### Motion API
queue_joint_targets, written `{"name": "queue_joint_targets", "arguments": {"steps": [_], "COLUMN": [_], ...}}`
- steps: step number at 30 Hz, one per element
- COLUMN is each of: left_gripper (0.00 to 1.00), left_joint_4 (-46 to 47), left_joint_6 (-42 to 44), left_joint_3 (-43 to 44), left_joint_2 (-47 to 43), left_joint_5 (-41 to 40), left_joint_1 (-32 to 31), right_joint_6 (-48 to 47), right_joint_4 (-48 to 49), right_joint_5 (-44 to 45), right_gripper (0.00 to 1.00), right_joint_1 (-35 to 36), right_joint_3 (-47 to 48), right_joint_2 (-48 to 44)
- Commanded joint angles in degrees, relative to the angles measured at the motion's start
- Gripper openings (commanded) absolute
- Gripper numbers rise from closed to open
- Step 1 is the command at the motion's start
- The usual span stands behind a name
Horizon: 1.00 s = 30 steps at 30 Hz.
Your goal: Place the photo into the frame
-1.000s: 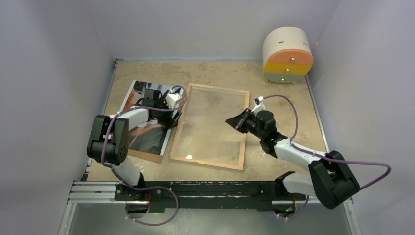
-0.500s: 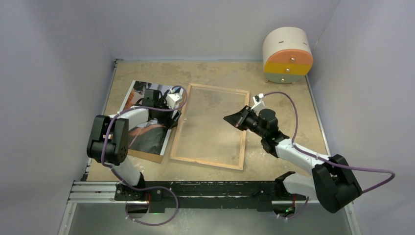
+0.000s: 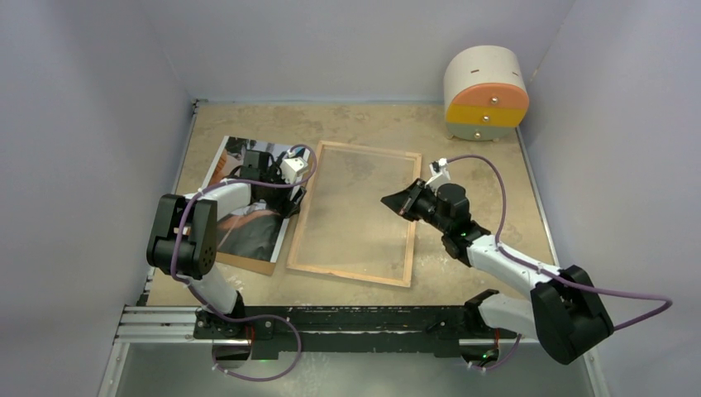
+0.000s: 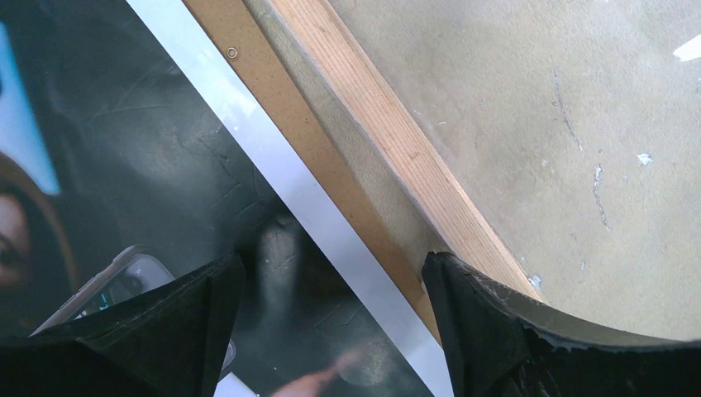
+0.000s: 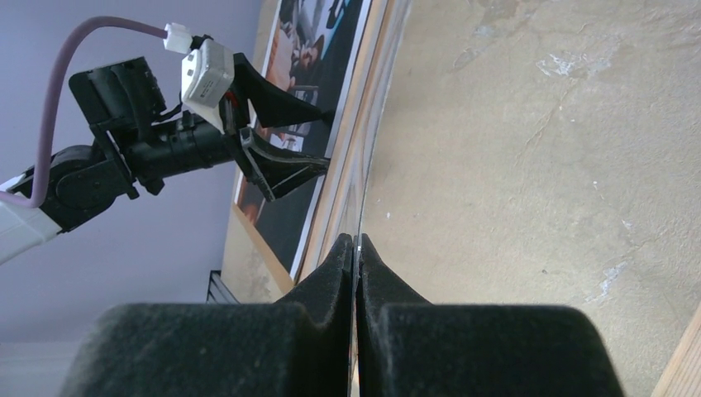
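Observation:
The photo (image 3: 252,231) lies flat at the left on a brown hardboard sheet (image 3: 248,263), its white border (image 4: 281,174) facing the frame. The frame (image 3: 307,223) lies in the middle of the table with its wood-coloured face (image 4: 388,149) up. My left gripper (image 3: 291,198) hangs open just above the photo's right edge (image 4: 331,263), with one finger over the dark print and the other over the frame's left rail. My right gripper (image 3: 390,201) is over the frame's right side. It is shut on the edge of the clear glass pane (image 5: 364,190), which runs edge-on between its fingers (image 5: 355,240).
A round white drawer unit (image 3: 486,91) with orange and yellow fronts stands at the back right. Grey walls close in the table on three sides. The arms' metal base rail (image 3: 331,322) runs along the near edge.
My right arm's elbow has swung a little to the right, with the gripper staying on the pane. A bright glare spot at the pane's near edge has gone. The left arm is unmoved.

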Motion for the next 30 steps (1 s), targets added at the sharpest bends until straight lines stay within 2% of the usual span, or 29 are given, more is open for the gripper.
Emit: {"name": "queue_joint_targets", "arguments": {"steps": [1,14,16,18,20,22,25,30], "left_gripper": [0.85,0.84,0.84,0.84,0.84,0.84,0.83,0.83], "left_joint_4": [-4.6,-5.0,-5.1,-5.0,-5.2,-5.2,-5.2,-5.2], "left_joint_6": [-0.7,-0.5,-0.5,-0.5,-0.5,-0.5,-0.4,-0.5], "left_joint_3": [0.1,0.1,0.1,0.1,0.3,0.3,0.2,0.2], "left_joint_2": [1.9,1.7,1.6,1.6,1.5,1.4,1.4,1.6], "left_joint_5": [2.9,3.3,3.3,3.3,3.3,3.3,3.2,3.2], "left_joint_1": [-0.9,-1.0,-1.0,-1.0,-1.0,-1.0,-1.0,-1.1], "right_joint_6": [0.9,0.4,-0.8,-1.8,-2.7,-3.5,-4.4,-4.1], "right_joint_4": [3.6,-0.7,-2.9,-5.2,-7.1,-8.6,-10.0,-9.4], "right_joint_5": [0.6,2.8,2.4,2.8,3.9,4.9,5.3,5.1], "right_gripper": [0.0,0.0,0.08,0.24,0.35,0.43,0.45,0.41], "right_joint_1": [0.2,0.4,0.3,0.3,0.4,0.4,0.4,0.4], "right_joint_3": [0.5,1.6,2.7,3.7,4.2,4.5,4.8,4.4], "right_joint_2": [1.1,2.3,3.1,3.4,3.3,3.1,3.4,4.4]}}
